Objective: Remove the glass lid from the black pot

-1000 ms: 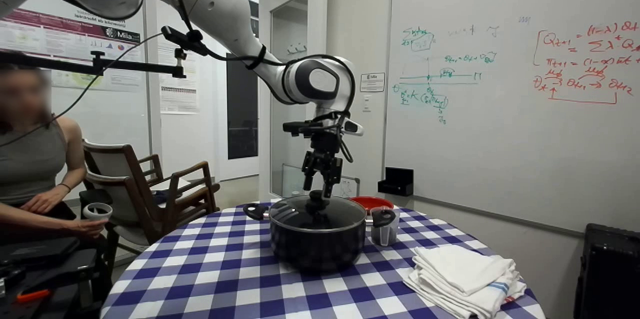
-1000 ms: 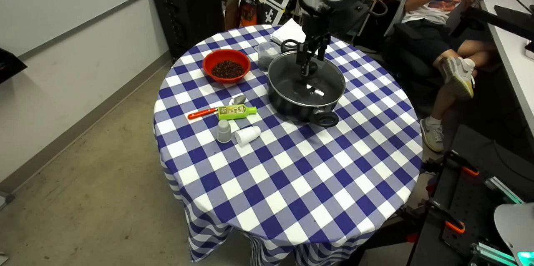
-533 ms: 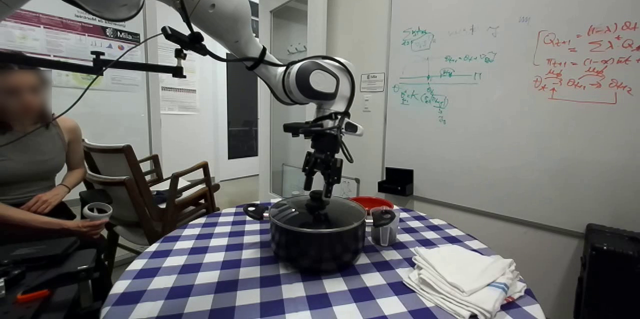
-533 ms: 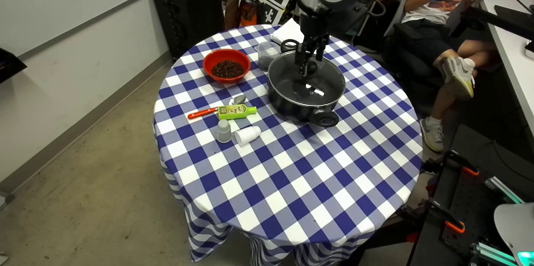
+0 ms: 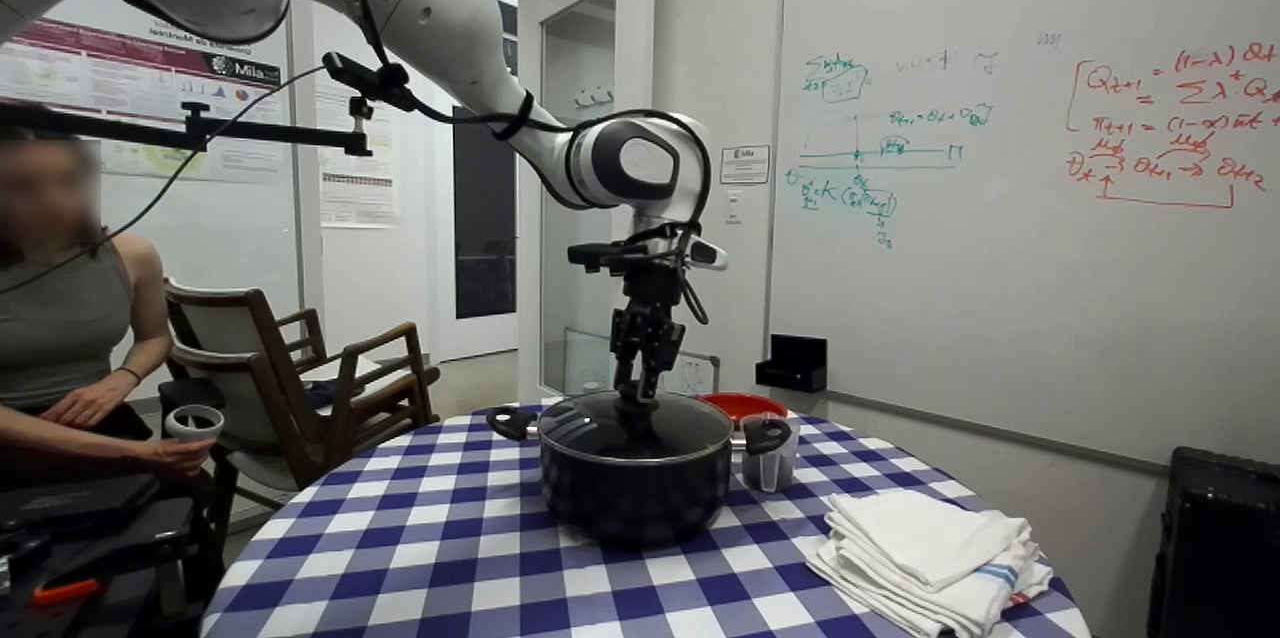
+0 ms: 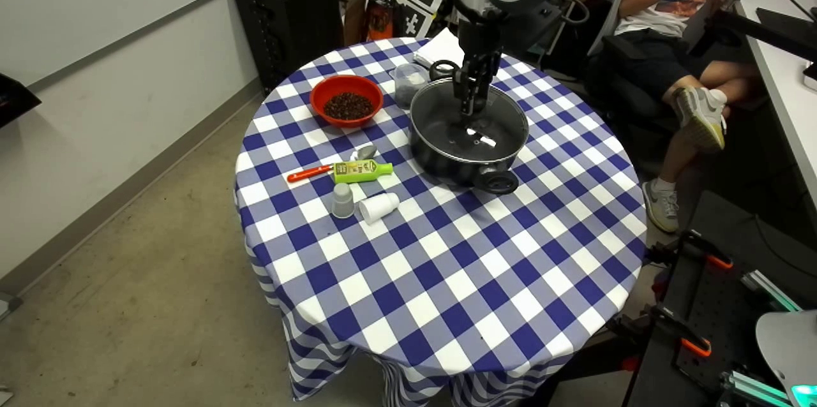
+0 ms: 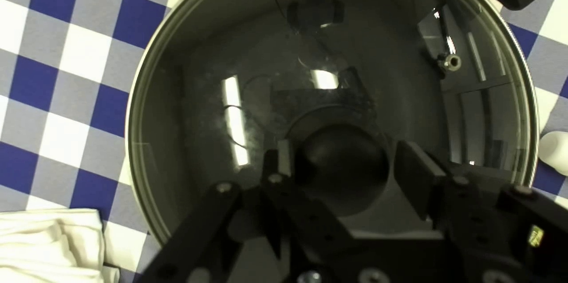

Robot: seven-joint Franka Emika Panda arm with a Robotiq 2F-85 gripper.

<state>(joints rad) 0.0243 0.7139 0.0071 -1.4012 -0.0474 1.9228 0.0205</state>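
Smoke-grey and see-through, the glass lid [image 7: 333,99] sits level on the black pot [image 5: 635,503], which stands on a blue-and-white checked tablecloth [image 6: 427,279]. The lid is round, as broad one way as the other; its axis runs upright through the black knob [image 7: 341,170], which points up toward the gripper [image 5: 636,394]. The pot's longer line goes through its two side handles [image 6: 498,182], slanting in an exterior view from the near one to the far one. The glass is slightly domed and glossy, bound by a thin pale rim, with bright strips of reflected light, dark mirrored shapes and a cloudy smear across it. The knob is plain, smooth and rounded. In the wrist view the fingers [image 7: 415,181] stand on either side of the knob, set close, a thin slit showing along its right side; whether the jaws grip it I cannot tell. The gripper covers the lower part of the lid there, the rim runs off the top edge, and a handle is cut short in the upper right corner. In both exterior views the fingers hide much of the knob. What lies beneath the glass is too dark to make out.
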